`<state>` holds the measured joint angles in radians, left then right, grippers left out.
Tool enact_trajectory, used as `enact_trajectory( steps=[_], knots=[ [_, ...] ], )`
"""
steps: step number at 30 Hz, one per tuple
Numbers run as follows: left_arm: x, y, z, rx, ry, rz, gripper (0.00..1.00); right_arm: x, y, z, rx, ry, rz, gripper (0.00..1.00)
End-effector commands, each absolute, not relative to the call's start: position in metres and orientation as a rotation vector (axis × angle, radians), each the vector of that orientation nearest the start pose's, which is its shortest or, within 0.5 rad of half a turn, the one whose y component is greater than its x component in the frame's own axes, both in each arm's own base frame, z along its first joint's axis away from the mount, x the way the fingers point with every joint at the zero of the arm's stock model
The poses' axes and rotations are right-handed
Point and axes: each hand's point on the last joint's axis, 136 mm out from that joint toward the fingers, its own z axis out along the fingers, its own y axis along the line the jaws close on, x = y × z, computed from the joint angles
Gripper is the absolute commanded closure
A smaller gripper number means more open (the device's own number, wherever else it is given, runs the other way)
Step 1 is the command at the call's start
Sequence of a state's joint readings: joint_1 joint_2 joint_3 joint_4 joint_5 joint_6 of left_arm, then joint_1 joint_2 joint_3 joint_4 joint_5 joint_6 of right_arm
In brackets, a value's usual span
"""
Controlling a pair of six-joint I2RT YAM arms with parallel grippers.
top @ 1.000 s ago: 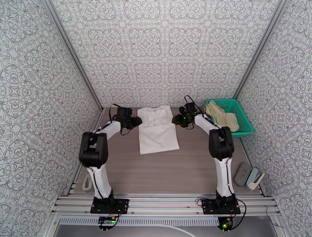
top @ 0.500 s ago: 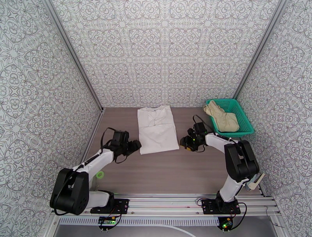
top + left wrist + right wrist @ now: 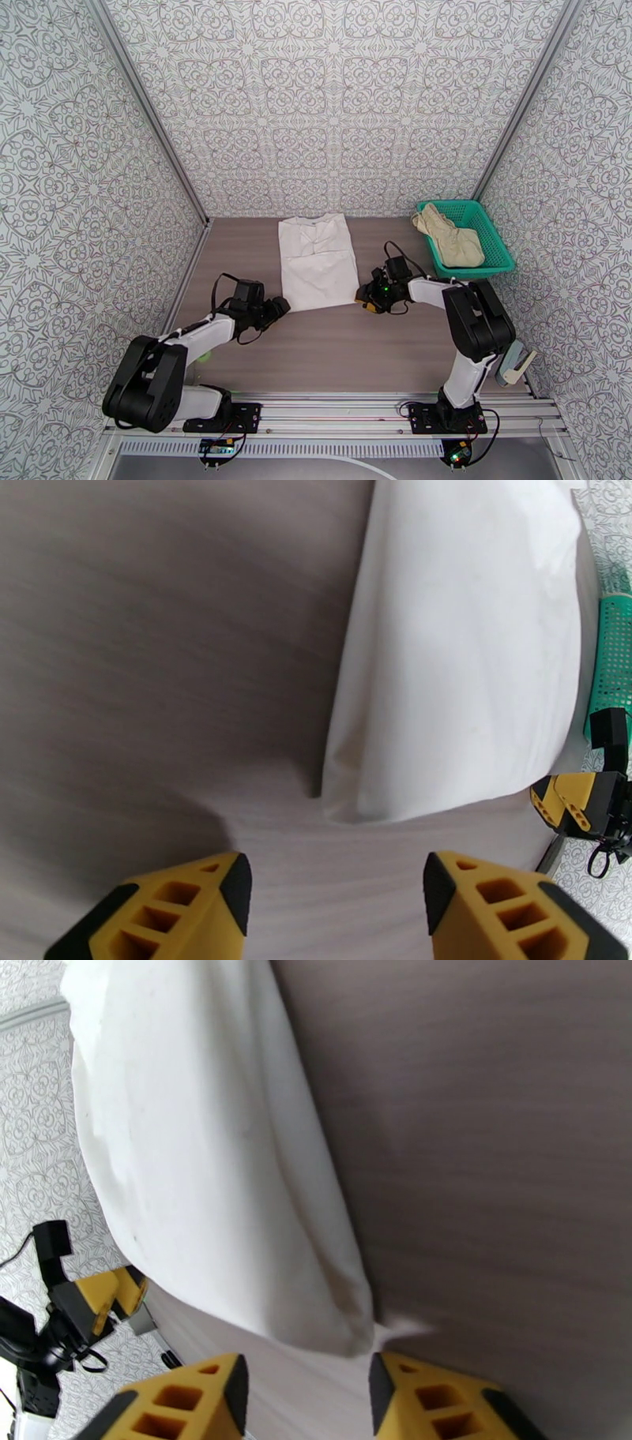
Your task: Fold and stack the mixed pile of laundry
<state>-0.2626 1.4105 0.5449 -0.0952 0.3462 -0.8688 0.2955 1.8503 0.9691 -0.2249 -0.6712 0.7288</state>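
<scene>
A wood-grain table fills the centre of the overhead view. A white T-shirt, folded into a long rectangle, lies flat at its upper middle. At upper right, a green mesh basket holds the beige shorts. The left gripper is spread wide, one shirt corner just above the gap. The right gripper is parted too, the other corner at its fingertips, ungripped.
</scene>
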Motion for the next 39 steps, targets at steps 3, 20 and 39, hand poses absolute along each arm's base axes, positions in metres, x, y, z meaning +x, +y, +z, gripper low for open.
enact_trajectory(
  steps=[3,20,39],
  knots=[
    [0.291,-0.149,0.024,-0.686,2.615,-0.858,0.36,0.353,0.221,0.029,0.386,2.777,1.22,0.64],
    [0.329,-0.169,0.022,-0.676,2.532,-0.892,0.68,0.366,0.222,0.035,0.367,2.731,1.21,0.82],
    [0.293,-0.16,0.037,-0.52,2.53,-0.886,1.0,0.329,0.206,0.02,0.379,2.752,1.157,1.0]
  ],
)
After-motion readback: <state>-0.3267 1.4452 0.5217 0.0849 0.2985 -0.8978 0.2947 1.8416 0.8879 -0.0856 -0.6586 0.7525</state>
